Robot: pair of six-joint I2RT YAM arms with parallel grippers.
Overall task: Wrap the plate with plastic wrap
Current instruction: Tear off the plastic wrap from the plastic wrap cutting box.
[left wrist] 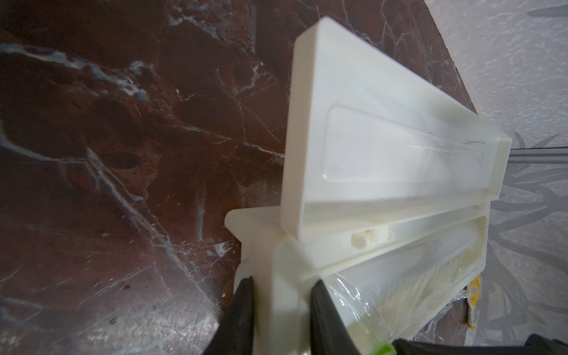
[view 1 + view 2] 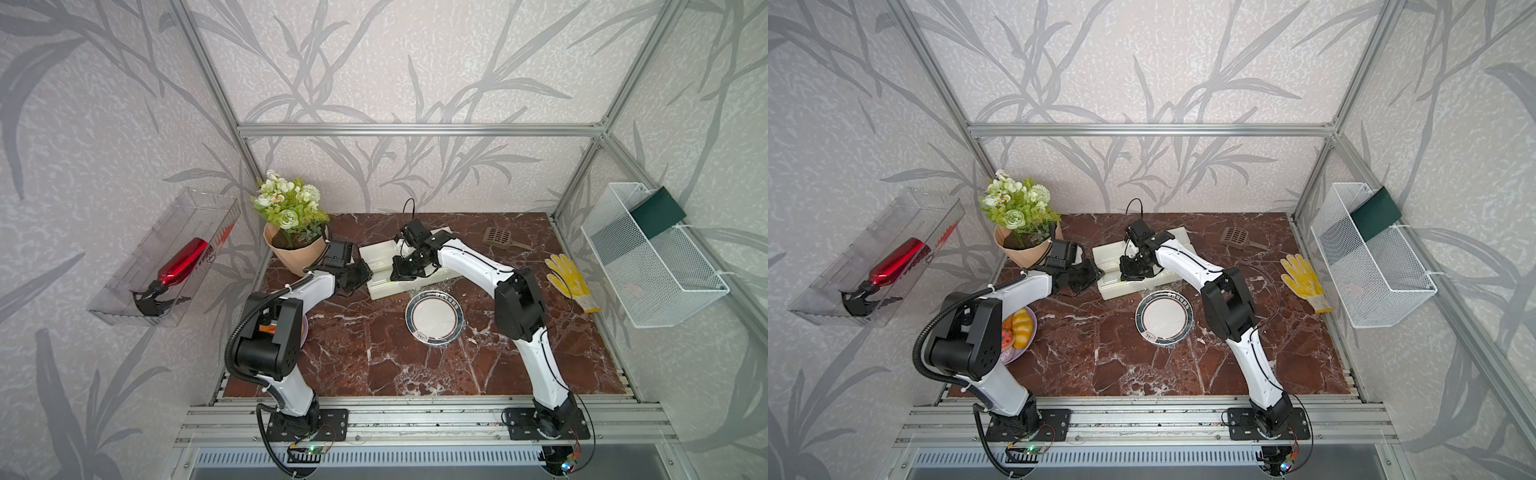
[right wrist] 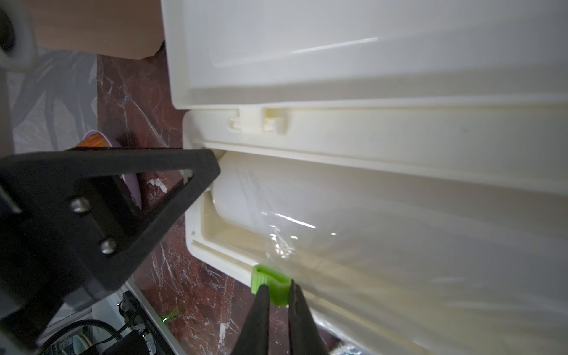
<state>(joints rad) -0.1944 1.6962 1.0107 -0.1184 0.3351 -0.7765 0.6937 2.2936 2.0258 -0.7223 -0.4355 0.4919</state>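
- plate at 5 o'clock of right gripper, just beside box edge
- right gripper pinches green slider
- left gripper clamps box end
- wrap on roll in open box
- bare table at plate's 6 o'clock

Both top views look steeply down from above the near edge over the whole counter, while both wrist views sit close against the same open cream dispenser box.

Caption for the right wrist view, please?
Right gripper pinching the green slider on the open dispenser box, roll of plastic wrap inside.
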